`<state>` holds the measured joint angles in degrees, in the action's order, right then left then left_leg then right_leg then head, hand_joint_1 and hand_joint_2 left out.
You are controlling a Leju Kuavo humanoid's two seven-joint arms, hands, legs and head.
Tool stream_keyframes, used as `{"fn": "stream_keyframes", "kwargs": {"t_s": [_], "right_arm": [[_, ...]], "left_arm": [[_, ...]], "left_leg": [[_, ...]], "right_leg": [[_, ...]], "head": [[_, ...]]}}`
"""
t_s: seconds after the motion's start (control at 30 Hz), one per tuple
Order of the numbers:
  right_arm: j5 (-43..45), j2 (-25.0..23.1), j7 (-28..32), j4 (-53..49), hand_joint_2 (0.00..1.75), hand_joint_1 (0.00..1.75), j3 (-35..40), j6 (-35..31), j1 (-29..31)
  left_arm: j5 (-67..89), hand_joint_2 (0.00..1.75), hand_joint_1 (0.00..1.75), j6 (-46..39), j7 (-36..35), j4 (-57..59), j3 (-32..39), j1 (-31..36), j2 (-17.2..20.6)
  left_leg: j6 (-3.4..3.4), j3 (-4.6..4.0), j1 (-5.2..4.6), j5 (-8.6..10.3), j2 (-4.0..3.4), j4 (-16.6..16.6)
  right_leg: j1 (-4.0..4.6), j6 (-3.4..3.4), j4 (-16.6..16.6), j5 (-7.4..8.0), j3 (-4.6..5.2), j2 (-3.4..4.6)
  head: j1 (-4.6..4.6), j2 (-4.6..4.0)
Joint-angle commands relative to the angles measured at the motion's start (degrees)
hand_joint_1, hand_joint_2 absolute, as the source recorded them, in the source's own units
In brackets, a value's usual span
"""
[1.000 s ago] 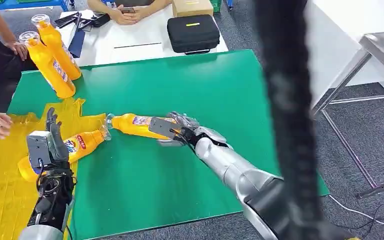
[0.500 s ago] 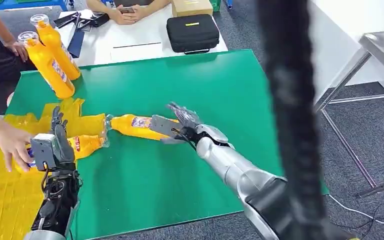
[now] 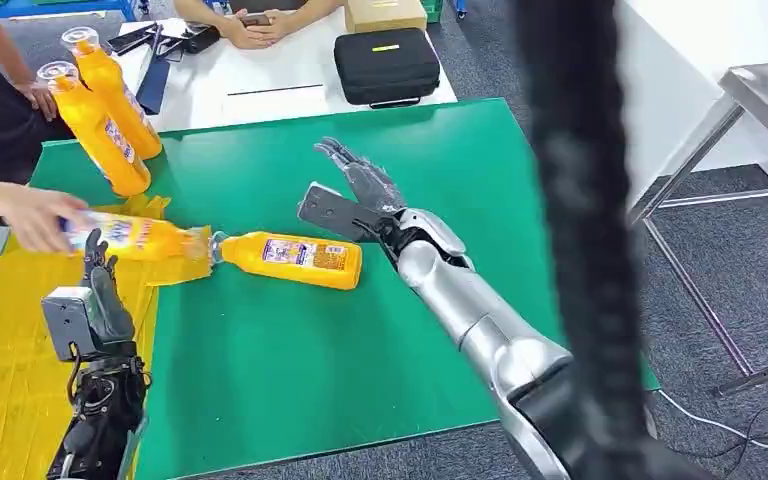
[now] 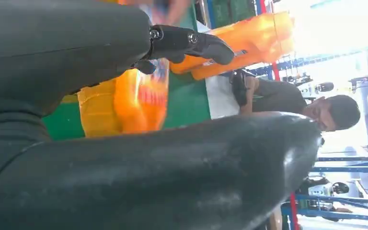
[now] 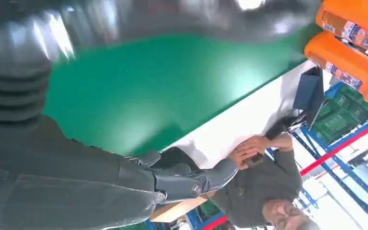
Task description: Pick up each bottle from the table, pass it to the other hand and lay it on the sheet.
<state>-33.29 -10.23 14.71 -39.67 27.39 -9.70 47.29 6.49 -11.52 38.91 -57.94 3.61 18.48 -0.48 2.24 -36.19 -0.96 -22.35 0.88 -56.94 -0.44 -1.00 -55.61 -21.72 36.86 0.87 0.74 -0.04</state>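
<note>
The right robot hand (image 3: 352, 192) hangs above the green bench (image 3: 440, 170), fingers spread and holding nothing, just beyond a bottle (image 3: 288, 259) lying on its side there. The left robot hand (image 3: 93, 297) is raised over the yellow sheet (image 3: 5, 370), also empty with fingers apart. A person's hand (image 3: 32, 213) grips another bottle (image 3: 135, 238) over the sheet's edge. Two more bottles (image 3: 95, 105) stand upright at the bench's far corner.
</note>
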Motion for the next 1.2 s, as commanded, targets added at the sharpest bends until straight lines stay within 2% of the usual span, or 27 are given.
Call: {"fn": "stream_keyframes", "kwargs": {"t_s": [0.03,0.2,0.3,0.37,0.4,0.43,0.47,0.53,0.83,0.9,1.03,1.07,1.2], "right_arm": [[0.41,0.4,-0.62,-0.36,0.0,0.0,-0.82,1.35,1.85],[-0.05,-0.28,-1.06,1.71,0.0,0.0,-0.15,2.26,2.35],[-1.53,-0.68,-2.85,5.46,0.0,0.0,0.93,4.16,2.66],[-3.63,-0.73,-4.61,8.27,0.0,0.0,2.39,4.9,2.63],[-3.82,-0.7,-4.24,8.77,0.0,0.0,2.55,4.18,2.14],[-4.11,-0.71,-4.64,9.66,1.75,0.0,2.7,4.44,2.2],[-4.23,-0.77,-4.69,10.11,1.75,0.0,2.67,4.31,2.27],[-6.13,-0.36,-6.99,12.66,1.75,0.0,3.36,3.72,1.73],[-6.27,-0.42,-6.44,13.45,1.75,0.0,3.23,3.31,1.92],[-7.9,0.03,-10.13,15.52,1.75,0.0,3.63,3.38,1.99],[-9.25,0.62,-12.17,20.1,1.75,0.0,3.52,2.11,1.22],[-9.36,0.52,-12.7,21.06,1.75,0.0,3.41,2.6,1.0],[-10.97,0.07,-15.54,23.07,1.75,0.0,4.0,3.87,0.84]], "left_arm": [[1.26,0.0,0.0,-0.96,-1.72,-3.47,1.56,-0.39,-0.48],[1.62,0.0,0.0,-0.84,-2.99,-6.4,2.74,-1.64,-0.77],[1.99,0.0,0.0,-0.01,-3.15,-4.37,3.0,-0.55,-0.64],[2.03,0.0,0.0,0.36,-2.9,-3.03,2.75,0.12,-0.44],[2.0,0.0,0.0,0.3,-2.72,-2.69,2.72,0.28,-0.46],[1.99,0.0,0.0,0.27,-2.58,-2.54,2.66,0.34,-0.44],[1.97,0.0,0.0,0.25,-2.49,-2.43,2.6,0.39,-0.41],[1.58,0.0,0.0,0.22,-2.47,-2.1,2.51,0.43,-0.27],[1.34,0.0,0.0,0.26,-2.44,-2.03,2.45,0.41,-0.18],[1.06,0.0,0.0,0.59,-2.56,-1.57,2.12,0.68,-0.14],[0.69,0.0,0.0,0.81,-2.01,1.3,0.78,3.04,-0.47],[0.62,0.0,0.0,0.8,-1.87,1.6,0.46,3.55,-0.63],[0.34,0.0,0.0,0.78,-2.02,0.27,-0.4,3.04,-0.72]], "left_leg": [[-0.18,0.23,0.09,-0.15,-0.01,-0.08],[-0.22,0.33,0.12,-0.24,-0.11,-0.12],[-0.14,0.18,0.06,-0.11,-0.04,-0.03],[-0.25,0.44,0.13,-0.27,-0.07,-0.11],[-0.14,0.24,0.06,-0.1,-0.02,0.01],[-0.21,0.41,0.12,-0.19,-0.01,-0.04],[-0.13,0.21,0.07,-0.08,0.01,0.01],[-0.23,0.42,0.14,-0.22,0.0,-0.07],[-0.21,0.33,0.1,-0.19,0.02,-0.05],[-0.2,0.3,0.09,-0.17,0.02,-0.05],[-0.22,0.39,0.13,-0.17,0.16,-0.04],[-0.13,0.21,0.08,-0.06,0.18,0.02],[-0.17,0.3,0.1,-0.13,0.11,-0.01]], "right_leg": [[0.09,0.02,-0.03,-0.14,-0.27,-0.1],[0.12,0.03,-0.05,-0.2,-0.35,-0.04],[0.06,0.01,0.0,-0.1,-0.21,-0.06],[0.14,0.03,-0.04,-0.24,-0.49,-0.1],[0.06,0.02,0.03,-0.1,-0.27,-0.08],[0.12,0.03,0.01,-0.19,-0.46,-0.13],[0.07,0.02,0.04,-0.08,-0.24,-0.1],[0.15,0.03,0.01,-0.2,-0.49,-0.15],[0.11,0.03,-0.01,-0.19,-0.38,-0.14],[0.1,0.03,-0.01,-0.18,-0.35,-0.14],[0.13,0.03,0.03,-0.21,-0.49,-0.3],[0.08,0.02,0.06,-0.11,-0.28,-0.27],[0.1,0.01,0.05,-0.15,-0.36,-0.23]], "head": [[0.0,0.0],[0.0,0.0],[0.0,0.0],[0.02,0.0],[0.0,0.0],[0.02,0.0],[0.0,0.0],[0.0,0.0],[0.0,0.0],[0.0,0.0],[0.0,0.0],[0.0,0.0],[0.0,0.0]]}}
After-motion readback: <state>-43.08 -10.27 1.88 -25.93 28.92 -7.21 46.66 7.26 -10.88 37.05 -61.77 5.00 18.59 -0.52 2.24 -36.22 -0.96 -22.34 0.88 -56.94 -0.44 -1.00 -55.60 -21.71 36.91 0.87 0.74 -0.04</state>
